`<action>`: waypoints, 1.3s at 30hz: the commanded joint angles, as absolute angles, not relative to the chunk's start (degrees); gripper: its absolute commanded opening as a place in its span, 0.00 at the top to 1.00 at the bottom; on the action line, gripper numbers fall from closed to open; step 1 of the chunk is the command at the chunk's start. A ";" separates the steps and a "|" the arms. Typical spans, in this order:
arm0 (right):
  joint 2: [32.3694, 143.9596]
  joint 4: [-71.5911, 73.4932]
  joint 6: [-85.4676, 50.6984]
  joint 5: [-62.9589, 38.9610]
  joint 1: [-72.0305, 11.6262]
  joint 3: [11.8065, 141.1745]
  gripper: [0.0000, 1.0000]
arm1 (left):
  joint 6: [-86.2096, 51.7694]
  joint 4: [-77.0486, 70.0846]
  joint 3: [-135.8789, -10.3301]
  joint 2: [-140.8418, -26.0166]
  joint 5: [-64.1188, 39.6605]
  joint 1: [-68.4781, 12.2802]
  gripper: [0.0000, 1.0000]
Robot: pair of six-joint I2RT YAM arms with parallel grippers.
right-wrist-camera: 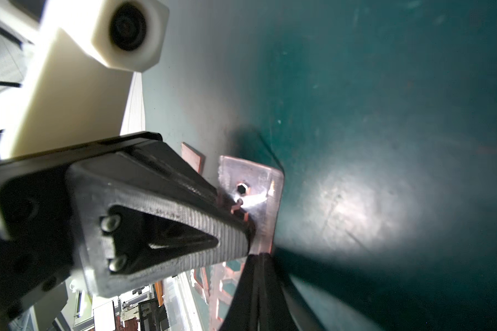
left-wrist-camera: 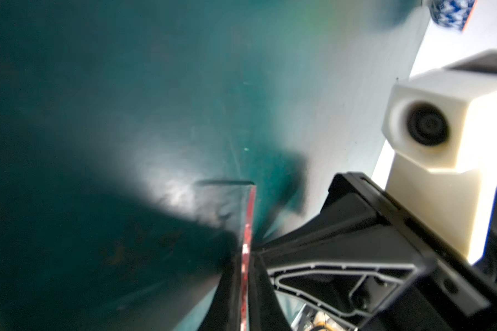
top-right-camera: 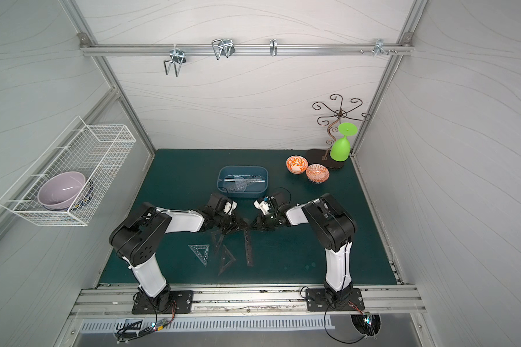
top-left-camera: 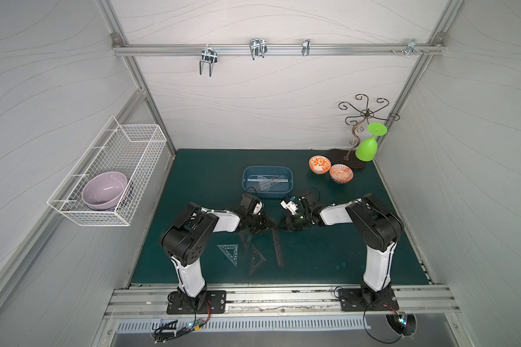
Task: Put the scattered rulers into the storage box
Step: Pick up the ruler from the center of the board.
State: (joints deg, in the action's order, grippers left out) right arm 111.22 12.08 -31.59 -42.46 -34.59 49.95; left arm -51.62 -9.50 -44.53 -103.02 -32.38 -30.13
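Note:
A long smoky stencil strip lies on the green mat, its far end raised between the two arms. My left gripper is shut on that end, which shows edge-on and reddish between the jaws. My right gripper is shut, its tips against the edge of the strip. In both top views the left gripper and right gripper nearly touch. On the mat lie a bluish triangle and two dark triangles. The blue storage box behind them holds a clear straightedge and a protractor.
Two orange patterned bowls stand at the back right, in front of a wire stand holding a green glass. A white wire basket with a lilac bowl hangs on the left wall. A hook rail crosses the back wall.

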 commanded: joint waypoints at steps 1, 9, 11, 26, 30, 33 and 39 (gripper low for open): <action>109.88 7.70 -31.81 -41.84 -33.41 48.34 0.93 | -49.84 -4.16 -45.25 -104.72 -30.66 -30.65 1.00; 97.06 6.83 -33.51 -46.91 -29.45 47.47 0.85 | -42.62 5.36 -49.00 -96.88 -37.48 -28.11 1.00; 95.26 9.12 -35.38 -48.81 -28.37 47.62 0.81 | -39.73 9.10 -50.57 -94.38 -40.93 -27.08 1.00; 93.14 21.80 -46.42 -59.01 -27.84 50.62 0.48 | -25.58 18.01 -58.89 -88.03 -64.31 -22.71 1.00; 94.46 27.06 -50.37 -60.37 -28.17 50.62 0.48 | -26.25 16.48 -58.54 -87.86 -64.98 -22.72 1.00; 95.13 29.03 -52.16 -60.91 -28.97 51.14 0.52 | -27.83 13.97 -57.50 -87.87 -65.65 -22.69 1.00; 95.71 30.41 -53.25 -61.60 -30.44 51.09 0.62 | -27.95 13.66 -57.10 -87.45 -64.83 -22.68 1.00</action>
